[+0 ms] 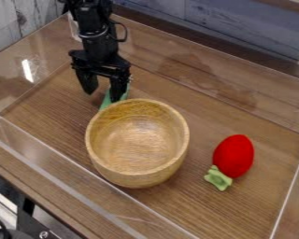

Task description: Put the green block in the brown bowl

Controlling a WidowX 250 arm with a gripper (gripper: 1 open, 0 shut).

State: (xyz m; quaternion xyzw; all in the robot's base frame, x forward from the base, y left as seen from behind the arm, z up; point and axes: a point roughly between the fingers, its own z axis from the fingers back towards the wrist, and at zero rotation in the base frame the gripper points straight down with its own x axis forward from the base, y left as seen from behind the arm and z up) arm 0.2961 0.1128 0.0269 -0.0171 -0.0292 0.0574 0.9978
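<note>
**Open hand lowered over a green block beside the bowl**

Where the wooden bench meets the far rim of the bowl, the green block [115, 96] lies flat on the surface, only partly visible. It sits just beyond the brown bowl [138, 142], touching or almost touching the bowl's upper left rim; which of the two cannot be told from this view. Only a small green patch shows, so its long axis and the way it points cannot be read with confidence.

Above and a little to the left of the block is the robot's black hand [101, 87], pointing straight down. Its two fingers stand apart, one well to the left of the block and one over or in front of it, with the green showing between and beside the right finger. The fingers are not closed on anything, and the block does not appear to be gripped yet. The coming move turns on this: the block lies at the right finger, not centred between the open fingers, so a grasp seems to need a shift of the hand to the right and then a closing, probably after a slight further descent.

The brown bowl is a round, empty wooden bowl, near the middle of the bench [227, 93]. To its right, well apart from the block, lies a red strawberry-shaped toy [234, 155] with a green leafy stem. A clear plastic wall [64, 177] edges the work area.
</note>
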